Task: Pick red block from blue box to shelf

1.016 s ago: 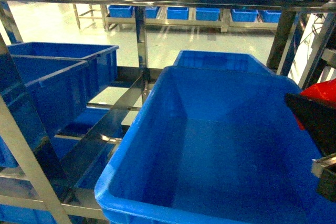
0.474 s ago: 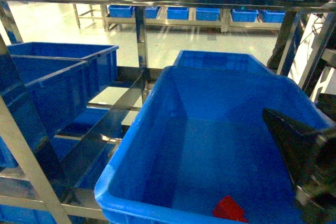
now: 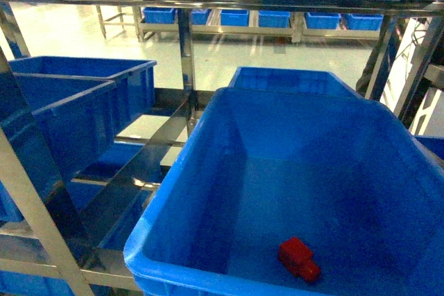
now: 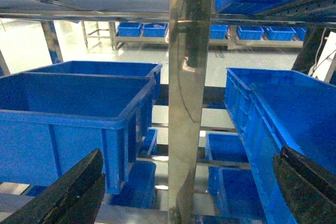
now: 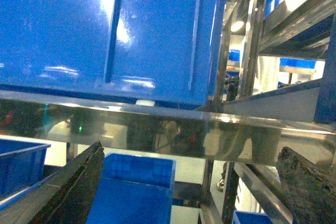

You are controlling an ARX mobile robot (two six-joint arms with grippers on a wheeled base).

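red block (image 3: pixel 299 259) on floor of blue crate (image 3: pixel 208 171) on shelf (image 3: pixel 186 53) | both grippers off head view | left gripper (image 4: pixel 189 192) jaws apart, empty | right gripper (image 5: pixel 194 192) jaws apart, empty

The red block (image 3: pixel 299 259) lies on the floor of a big blue crate (image 3: pixel 208 171) on the steel shelf (image 3: pixel 186 53); more blue crates (image 3: pixel 76 102) sit left
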